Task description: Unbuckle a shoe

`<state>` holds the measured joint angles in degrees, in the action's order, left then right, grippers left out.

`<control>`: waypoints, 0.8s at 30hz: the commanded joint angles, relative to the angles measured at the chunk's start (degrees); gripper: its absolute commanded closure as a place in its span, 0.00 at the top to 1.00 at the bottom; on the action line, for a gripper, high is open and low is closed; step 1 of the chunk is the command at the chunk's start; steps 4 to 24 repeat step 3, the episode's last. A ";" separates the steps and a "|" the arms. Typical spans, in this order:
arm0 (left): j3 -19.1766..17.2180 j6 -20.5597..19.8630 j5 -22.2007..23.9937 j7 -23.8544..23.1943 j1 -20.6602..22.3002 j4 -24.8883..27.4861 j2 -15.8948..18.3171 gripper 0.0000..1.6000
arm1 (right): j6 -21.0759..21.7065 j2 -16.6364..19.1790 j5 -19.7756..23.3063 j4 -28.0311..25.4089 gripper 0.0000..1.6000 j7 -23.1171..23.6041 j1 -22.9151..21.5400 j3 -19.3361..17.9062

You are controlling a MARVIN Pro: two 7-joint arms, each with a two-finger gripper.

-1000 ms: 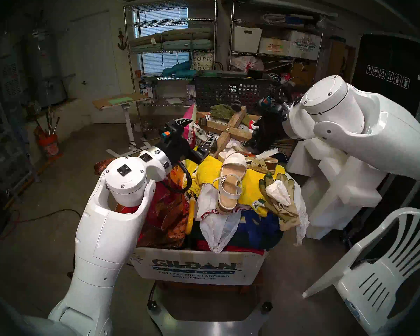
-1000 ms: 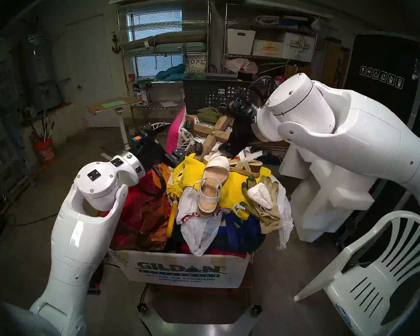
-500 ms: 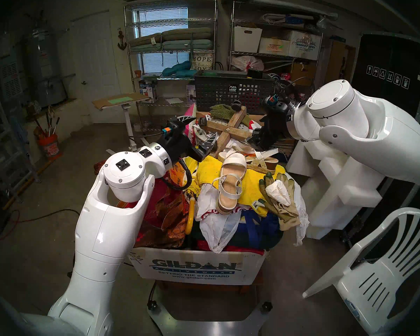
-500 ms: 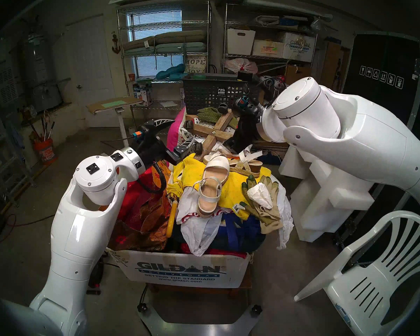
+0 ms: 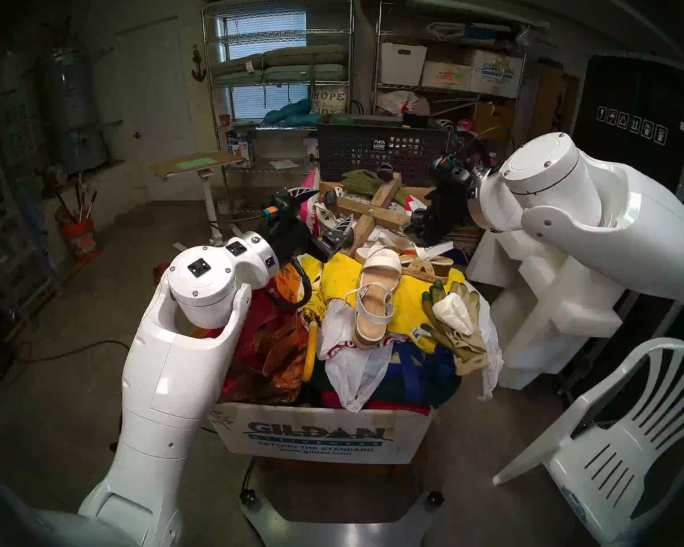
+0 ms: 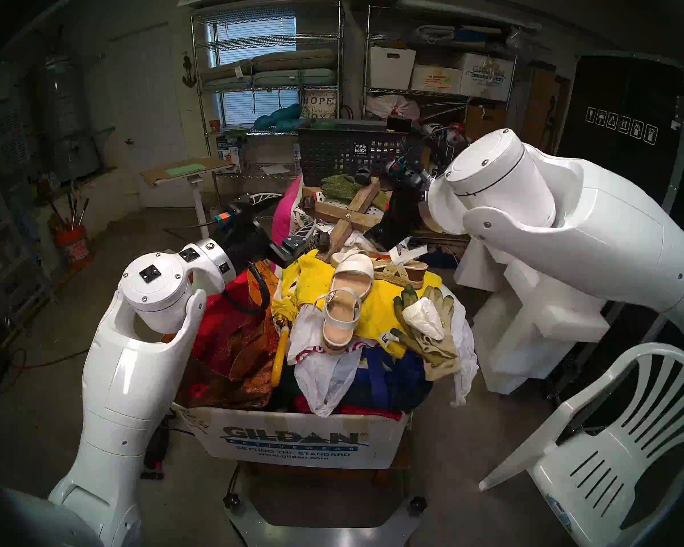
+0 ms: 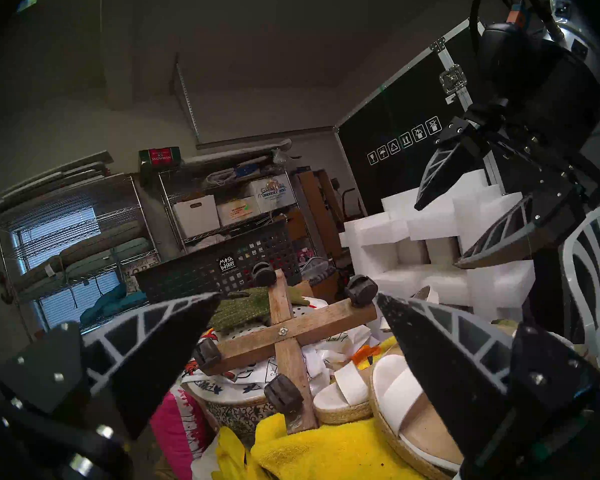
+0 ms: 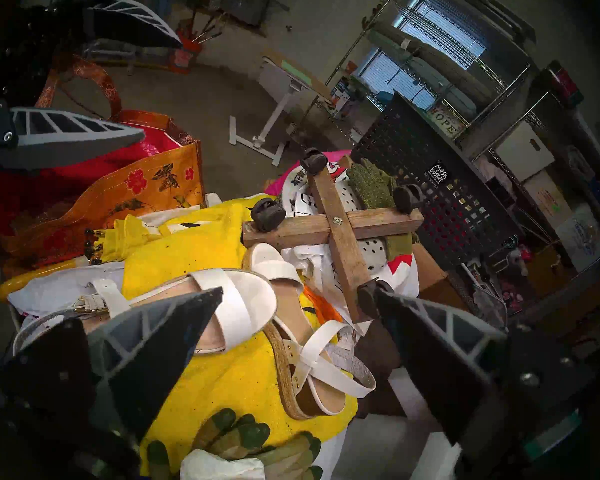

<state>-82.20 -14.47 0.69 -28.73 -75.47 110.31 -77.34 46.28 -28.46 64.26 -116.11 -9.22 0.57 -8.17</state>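
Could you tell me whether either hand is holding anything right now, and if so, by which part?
Nothing is held. The left hand and the right hand are both open and empty, above the sandal, whose ankle strap is untouched.

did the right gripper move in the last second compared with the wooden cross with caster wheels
Yes. In the head view the right gripper has shifted right and slightly up, away from the wooden cross with caster wheels, which kept its place. Its jaws are open and empty.
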 commanded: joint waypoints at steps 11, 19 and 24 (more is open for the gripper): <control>-0.16 0.22 0.08 0.13 0.84 0.87 -0.11 1.00 | -0.43 -0.10 -0.35 0.13 1.00 -0.56 -0.86 -0.84; -0.16 0.22 0.08 0.13 0.84 0.87 -0.11 1.00 | -0.43 -0.10 -0.35 0.13 1.00 -0.56 -0.86 -0.84; -0.16 0.22 0.08 0.13 0.84 0.87 -0.11 1.00 | -0.43 -0.10 -0.35 0.13 1.00 -0.56 -0.86 -0.84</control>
